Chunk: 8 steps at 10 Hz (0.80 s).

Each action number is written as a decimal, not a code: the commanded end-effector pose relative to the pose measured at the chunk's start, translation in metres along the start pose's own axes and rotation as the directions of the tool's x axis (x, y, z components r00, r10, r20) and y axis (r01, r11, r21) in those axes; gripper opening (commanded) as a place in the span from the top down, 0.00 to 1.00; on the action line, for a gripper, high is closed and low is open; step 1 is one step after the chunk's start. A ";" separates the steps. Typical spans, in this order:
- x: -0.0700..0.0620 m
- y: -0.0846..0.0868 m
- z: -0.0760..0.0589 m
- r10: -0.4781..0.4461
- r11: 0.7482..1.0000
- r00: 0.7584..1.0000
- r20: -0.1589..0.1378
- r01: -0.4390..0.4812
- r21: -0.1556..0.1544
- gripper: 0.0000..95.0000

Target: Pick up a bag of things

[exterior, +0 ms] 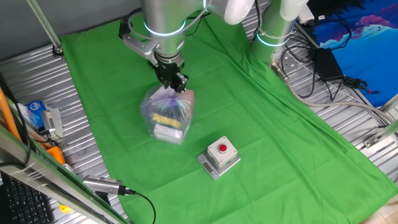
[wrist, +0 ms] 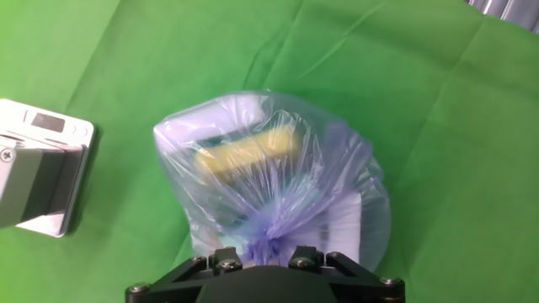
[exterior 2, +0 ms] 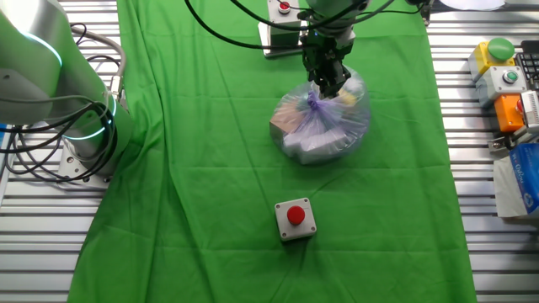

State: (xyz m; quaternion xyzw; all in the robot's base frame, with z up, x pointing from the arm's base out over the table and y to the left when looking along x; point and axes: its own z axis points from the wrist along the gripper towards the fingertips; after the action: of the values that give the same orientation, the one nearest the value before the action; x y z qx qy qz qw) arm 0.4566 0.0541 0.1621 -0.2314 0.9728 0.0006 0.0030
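The bag of things (exterior: pixel 166 116) is a translucent, purplish plastic bag with yellow and white items inside, seen against the green cloth. My gripper (exterior: pixel 176 82) is directly above it, with its fingers not yet closed on the bag's gathered top. In the other fixed view the gripper (exterior 2: pixel 328 82) is over the purple knot of the bag (exterior 2: pixel 322 128). In the hand view the bag (wrist: pixel 269 177) fills the middle and its gathered top shows between my fingers (wrist: pixel 265 254). I cannot tell whether the bag's bottom still rests on the cloth.
A grey box with a red button (exterior: pixel 219 155) stands on the cloth close to the bag; it also shows in the other fixed view (exterior 2: pixel 295 219) and at the left of the hand view (wrist: pixel 38 172). Another button box (exterior 2: pixel 282 10) sits behind the arm. More boxes (exterior 2: pixel 505 76) lie off the cloth.
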 end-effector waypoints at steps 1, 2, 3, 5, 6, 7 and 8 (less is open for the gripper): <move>0.000 0.000 0.001 -0.006 1.000 1.000 -0.001 0.006 0.000 0.60; 0.000 0.000 0.001 -0.012 1.000 1.000 -0.002 0.012 0.000 0.60; 0.000 0.000 0.001 -0.017 1.000 1.000 -0.004 0.017 -0.002 0.60; 0.000 0.000 0.002 -0.020 1.000 1.000 -0.006 0.020 -0.002 0.60; 0.000 0.000 0.002 -0.018 1.000 1.000 -0.007 0.018 -0.001 0.60; 0.000 0.000 0.002 -0.022 1.000 1.000 -0.008 0.022 -0.001 0.60; 0.000 0.000 0.002 -0.027 1.000 1.000 -0.007 0.027 -0.001 0.60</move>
State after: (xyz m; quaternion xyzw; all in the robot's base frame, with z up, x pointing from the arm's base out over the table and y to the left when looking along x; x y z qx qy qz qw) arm 0.4570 0.0543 0.1605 -0.2446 0.9696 0.0006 -0.0008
